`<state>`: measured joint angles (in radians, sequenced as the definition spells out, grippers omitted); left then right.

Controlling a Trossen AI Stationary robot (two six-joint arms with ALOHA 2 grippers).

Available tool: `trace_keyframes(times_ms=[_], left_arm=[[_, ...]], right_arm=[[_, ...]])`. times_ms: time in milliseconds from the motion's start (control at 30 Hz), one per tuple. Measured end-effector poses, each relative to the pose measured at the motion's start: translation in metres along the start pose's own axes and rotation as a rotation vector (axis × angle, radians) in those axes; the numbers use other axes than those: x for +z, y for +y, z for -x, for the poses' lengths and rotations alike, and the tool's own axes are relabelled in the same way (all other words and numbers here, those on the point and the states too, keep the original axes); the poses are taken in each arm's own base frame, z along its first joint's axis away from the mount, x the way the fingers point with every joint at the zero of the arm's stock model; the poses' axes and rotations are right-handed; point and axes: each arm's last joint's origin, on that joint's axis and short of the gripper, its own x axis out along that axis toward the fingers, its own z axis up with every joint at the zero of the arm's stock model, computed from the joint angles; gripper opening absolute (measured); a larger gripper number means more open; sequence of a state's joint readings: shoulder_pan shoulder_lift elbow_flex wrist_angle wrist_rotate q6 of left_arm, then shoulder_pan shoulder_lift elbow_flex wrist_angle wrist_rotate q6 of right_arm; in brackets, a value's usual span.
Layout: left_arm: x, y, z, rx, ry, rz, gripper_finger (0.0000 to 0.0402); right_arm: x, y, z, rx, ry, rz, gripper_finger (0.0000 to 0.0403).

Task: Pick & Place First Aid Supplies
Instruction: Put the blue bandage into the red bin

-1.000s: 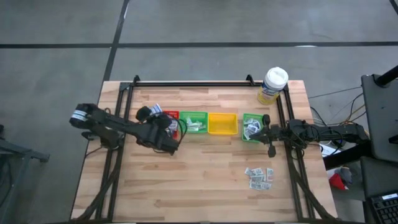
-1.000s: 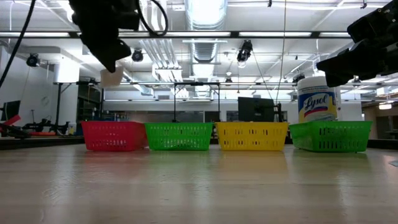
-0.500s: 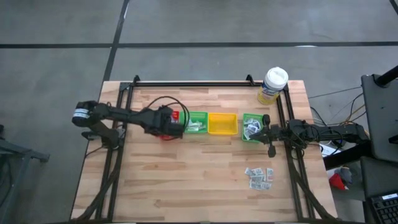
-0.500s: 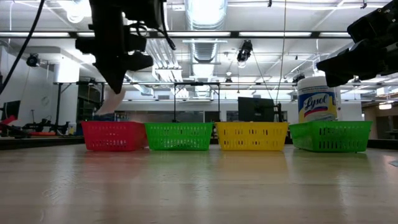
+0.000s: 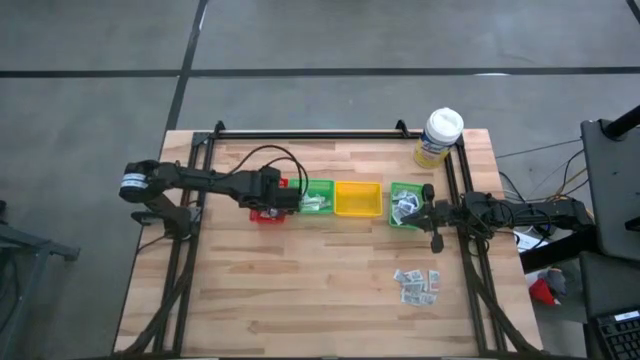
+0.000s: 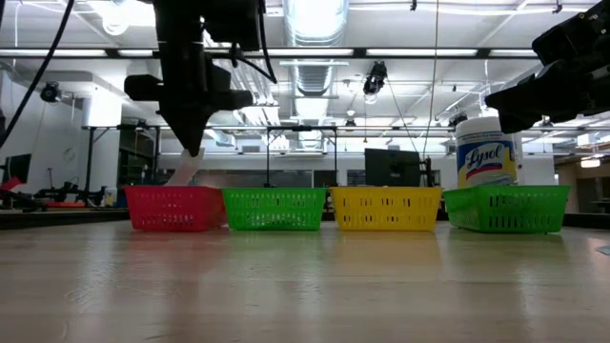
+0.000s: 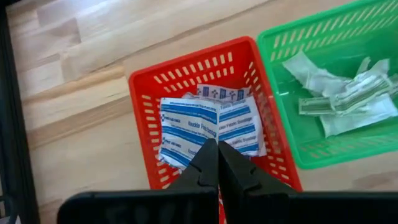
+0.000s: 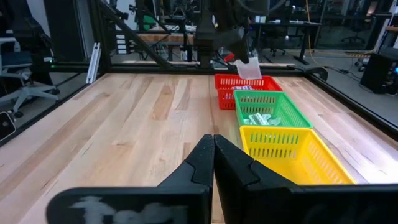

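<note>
Swinging in from the open bench, the left pincer (image 6: 191,152) now hangs directly over the red tray (image 5: 272,213), its fingers pressed together on a pale packet (image 6: 184,173) that dangles just above the tray's rim. From the wrist, blue-and-white bandage packets (image 7: 208,127) already lie inside that tray, and the neighbouring green tray (image 7: 348,87) holds crumpled sachets. The carried packet looks like one more bandage, though it is too blurred to be sure. That puts this delivery at its last step: only the release remains. A small heap of loose packets (image 5: 417,284) waits near the bench's right front. The right pincer (image 8: 213,146) rests pressed shut and empty beside the far green tray (image 5: 405,203).
</note>
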<state>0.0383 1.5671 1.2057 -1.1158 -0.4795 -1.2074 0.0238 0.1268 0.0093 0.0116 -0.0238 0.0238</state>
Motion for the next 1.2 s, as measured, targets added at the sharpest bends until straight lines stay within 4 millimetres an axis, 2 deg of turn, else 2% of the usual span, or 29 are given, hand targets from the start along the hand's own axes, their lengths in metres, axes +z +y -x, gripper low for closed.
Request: trace_keyframes(times_ms=[233,667,867,1200], left_arm=[[-0.001,-0.007,-0.014,0.040,0.016,0.023,0.0000],[-0.007,-0.026,-0.054,0.114,0.091,0.003,0.0000],[-0.008,-0.030,-0.059,0.103,0.086,0.005,0.0000],[-0.005,-0.030,-0.054,0.071,0.059,0.020,0.0000]], right_arm=[[0.000,0.000,0.000,0.000,0.000,-0.002,0.0008],[0.000,0.000,0.000,0.000,0.000,-0.002,0.0008],[0.000,0.000,0.000,0.000,0.000,-0.002,0.0008],[0.000,0.000,0.000,0.000,0.000,0.000,0.0008]])
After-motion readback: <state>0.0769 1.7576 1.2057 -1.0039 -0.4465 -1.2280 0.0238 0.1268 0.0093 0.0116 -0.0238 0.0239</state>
